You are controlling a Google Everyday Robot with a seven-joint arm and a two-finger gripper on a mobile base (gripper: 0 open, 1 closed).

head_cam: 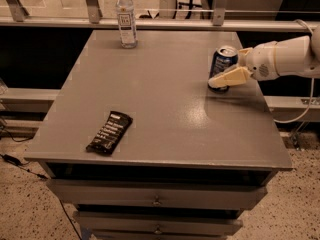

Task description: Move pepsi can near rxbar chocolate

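Note:
The pepsi can (223, 60), dark blue with a silver top, stands upright near the right edge of the grey table (165, 89). My gripper (220, 73) reaches in from the right and is open around the can. One cream finger (230, 77) lies across the can's lower front; the other is mostly hidden behind the can. The rxbar chocolate (109, 132), a flat black bar with white lettering, lies near the table's front left edge, far from the can.
A clear plastic bottle (126, 18) with a white cap stands at the table's back left. A metal railing (160, 23) runs behind the table. Drawers (157, 199) sit below the tabletop. A cable (300, 119) hangs at the right.

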